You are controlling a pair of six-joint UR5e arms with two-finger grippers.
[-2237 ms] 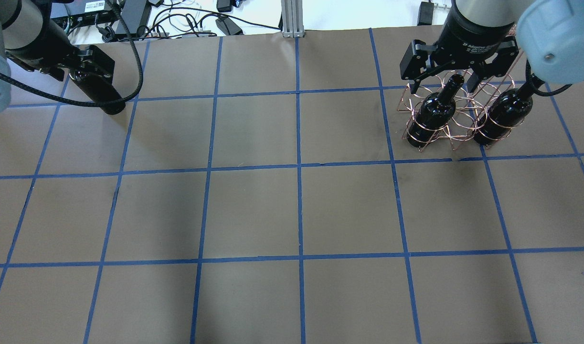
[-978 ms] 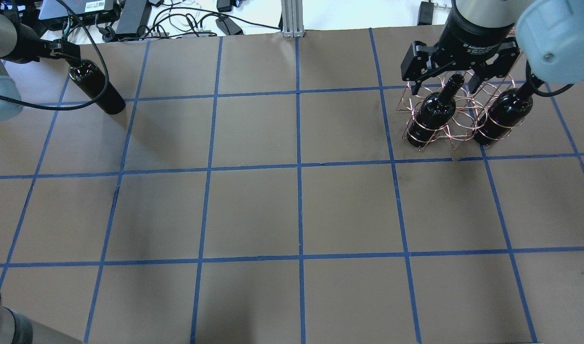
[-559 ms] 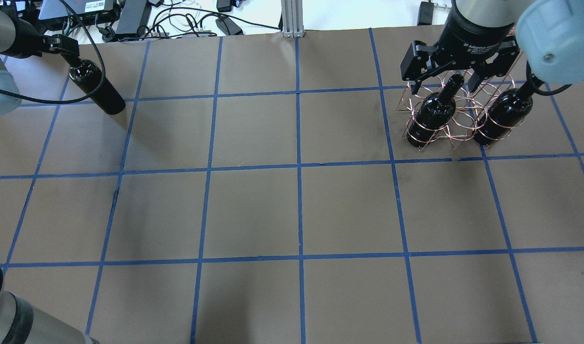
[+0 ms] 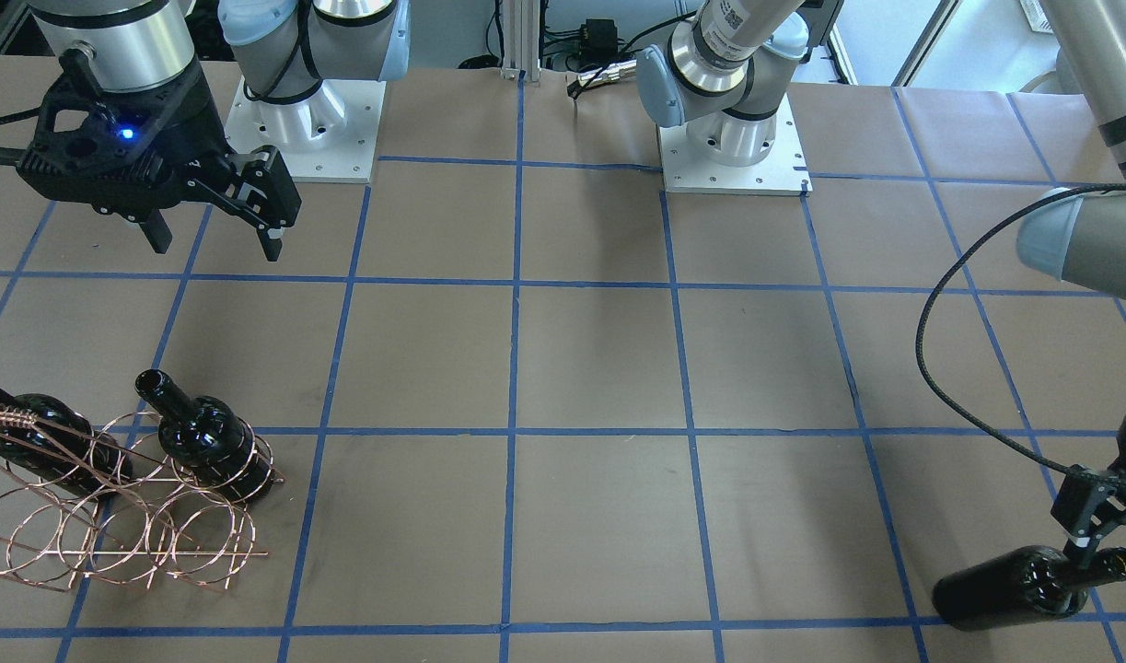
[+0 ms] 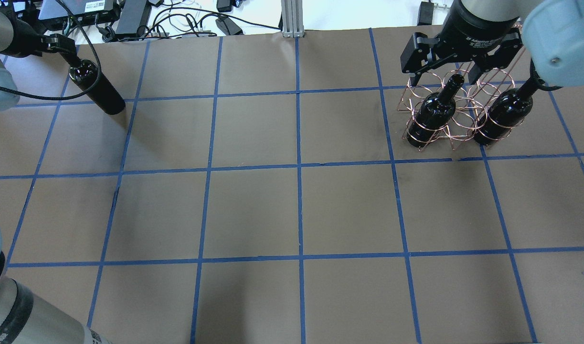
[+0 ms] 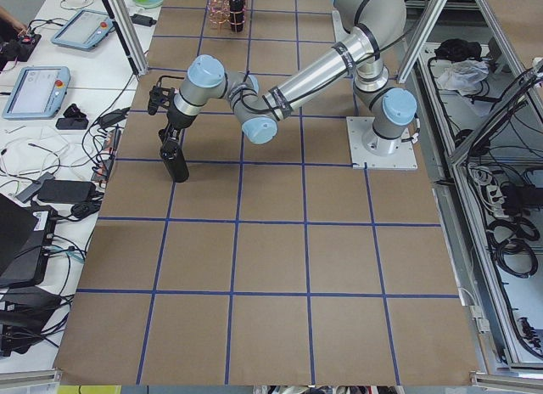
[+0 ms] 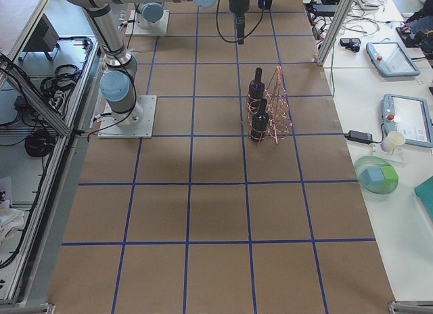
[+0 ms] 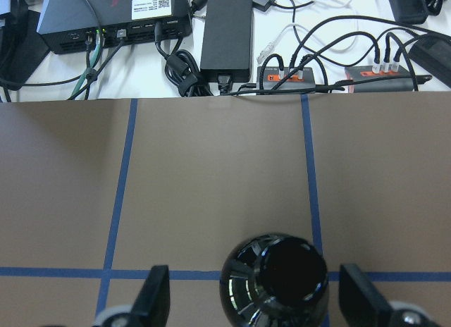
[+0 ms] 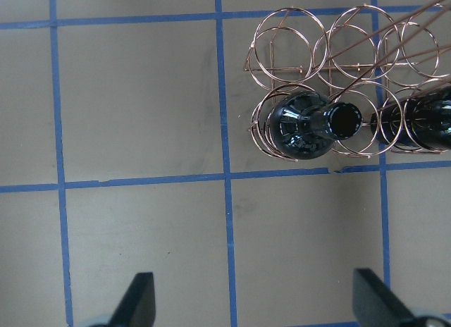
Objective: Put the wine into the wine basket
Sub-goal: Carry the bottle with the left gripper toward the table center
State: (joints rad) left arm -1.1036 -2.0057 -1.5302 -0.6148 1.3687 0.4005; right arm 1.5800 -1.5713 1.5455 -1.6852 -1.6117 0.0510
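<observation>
Loose wine bottle [image 5: 97, 91] is upright on the table [image 5: 253, 210], in the far-left corner from the robot's side, close to the paper edge and the cables [image 5: 177, 21] beyond it. Left gripper [image 4: 1087, 539] is at the bottle top with its jaws spread. In the wrist view its fingers [image 8: 156, 299] straddle the glass with a gap on each side, so it has no grip.

Wine basket [image 4: 157, 552] is at the far-right, well apart from the loose bottle. Two racked bottles stand upright in the end loops of the robot-side row, one [image 5: 430, 114] nearer table centre, the other [image 5: 504, 112] outboard. The coiled handle [image 4: 5, 416] lies across the outboard one.

Right gripper [image 5: 442, 79] hangs above the basket over the inner bottle. Its jaws are wide apart and hold nothing, fingers [image 9: 137, 302] clear of the wire.
</observation>
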